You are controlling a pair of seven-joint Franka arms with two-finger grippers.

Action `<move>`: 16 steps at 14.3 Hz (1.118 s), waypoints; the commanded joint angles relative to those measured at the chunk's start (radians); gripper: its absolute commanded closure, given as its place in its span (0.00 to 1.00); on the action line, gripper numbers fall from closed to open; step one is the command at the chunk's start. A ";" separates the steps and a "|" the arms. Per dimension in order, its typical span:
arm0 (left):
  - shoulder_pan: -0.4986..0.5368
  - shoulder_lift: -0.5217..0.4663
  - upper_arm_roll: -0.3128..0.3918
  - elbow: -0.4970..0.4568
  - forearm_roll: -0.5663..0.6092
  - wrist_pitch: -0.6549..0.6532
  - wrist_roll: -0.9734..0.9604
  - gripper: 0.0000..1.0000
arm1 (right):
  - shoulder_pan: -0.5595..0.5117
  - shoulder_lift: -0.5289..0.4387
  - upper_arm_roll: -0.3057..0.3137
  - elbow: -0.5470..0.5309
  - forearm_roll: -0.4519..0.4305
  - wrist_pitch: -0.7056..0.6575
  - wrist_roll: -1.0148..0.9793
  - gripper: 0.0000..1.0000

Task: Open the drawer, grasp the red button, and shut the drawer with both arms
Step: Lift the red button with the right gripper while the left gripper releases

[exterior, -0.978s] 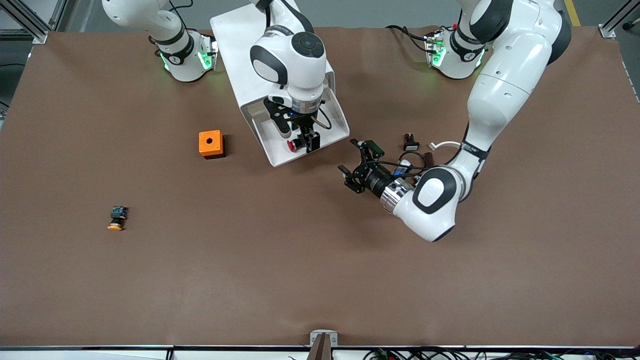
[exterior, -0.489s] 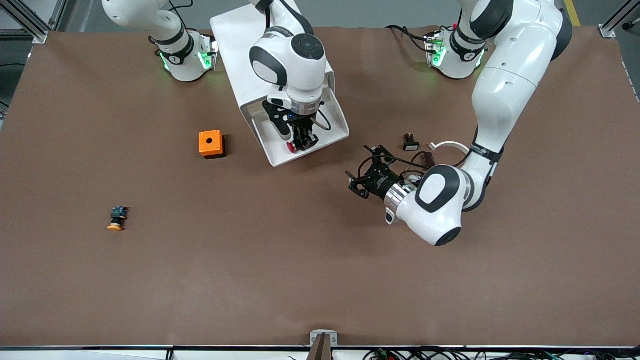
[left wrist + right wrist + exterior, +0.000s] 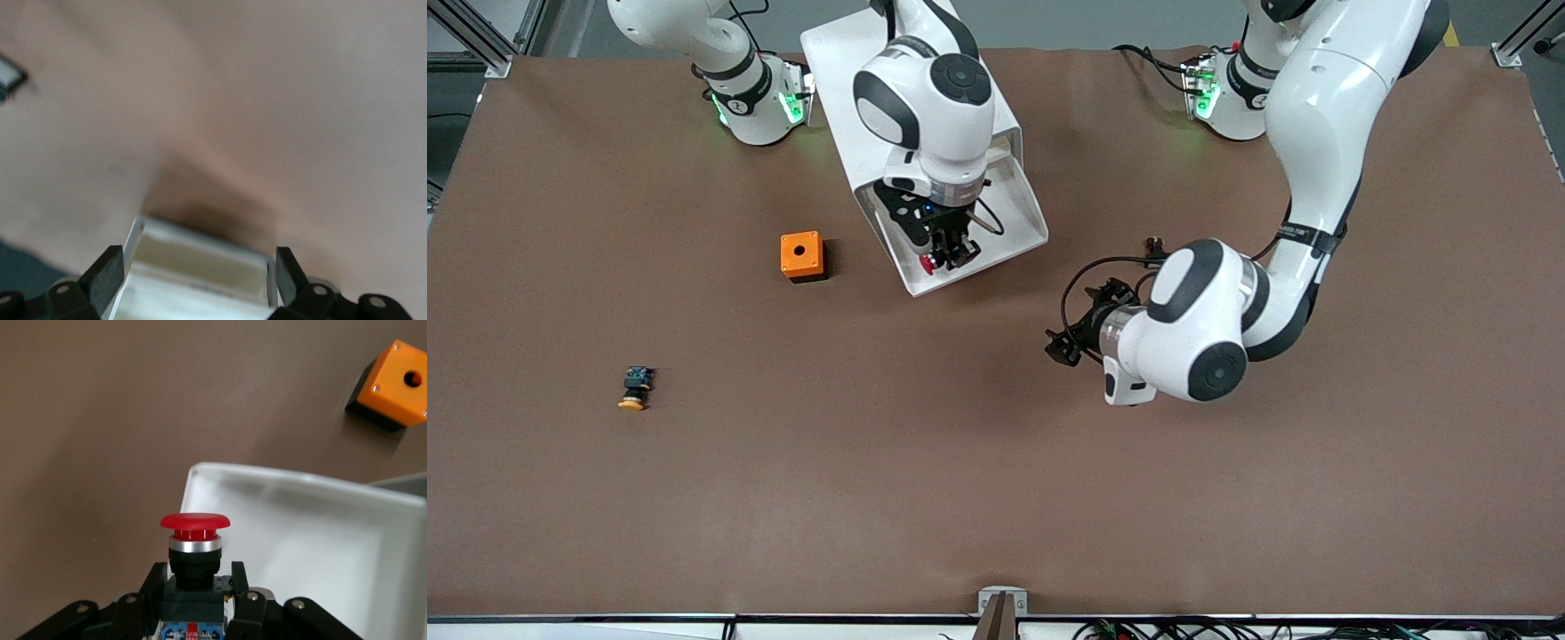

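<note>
Button (image 3: 194, 547), red-capped, is gripped at its dark body by the right gripper (image 3: 945, 253), fingers closed on it, over the pulled-out drawer (image 3: 1009, 233). Left gripper (image 3: 1069, 342) is held above bare table (image 3: 871, 462) near the drawer, its 2 fingers (image 3: 105, 277) spread wide, nothing between them.

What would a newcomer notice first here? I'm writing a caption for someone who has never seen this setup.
The red button, clamped in the right hand over the open white drawer, draws the eye first. Next comes the left hand, open above bare table toward the left arm's end, pointed at the drawer. The orange cube sits beside the drawer toward the right arm's end.
</note>
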 commanded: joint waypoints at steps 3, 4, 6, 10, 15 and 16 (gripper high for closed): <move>-0.009 -0.029 -0.072 -0.023 0.241 0.122 0.019 0.00 | -0.156 -0.091 0.008 0.032 0.075 -0.080 -0.284 1.00; -0.021 -0.029 -0.084 -0.025 0.285 0.136 0.010 0.00 | -0.190 -0.103 0.010 0.032 0.075 -0.094 -0.364 1.00; -0.056 -0.030 -0.087 -0.028 0.363 0.156 0.000 0.00 | -0.251 -0.117 0.008 0.032 0.079 -0.099 -0.497 1.00; -0.127 -0.029 -0.087 -0.048 0.424 0.173 -0.003 0.00 | -0.367 -0.119 0.008 0.030 0.083 -0.096 -0.734 1.00; -0.223 -0.024 -0.086 -0.062 0.445 0.199 -0.003 0.00 | -0.558 -0.110 0.007 0.022 0.156 -0.071 -1.137 1.00; -0.237 -0.023 -0.086 -0.062 0.444 0.199 -0.003 0.00 | -0.590 -0.107 0.007 0.019 0.156 -0.060 -1.226 1.00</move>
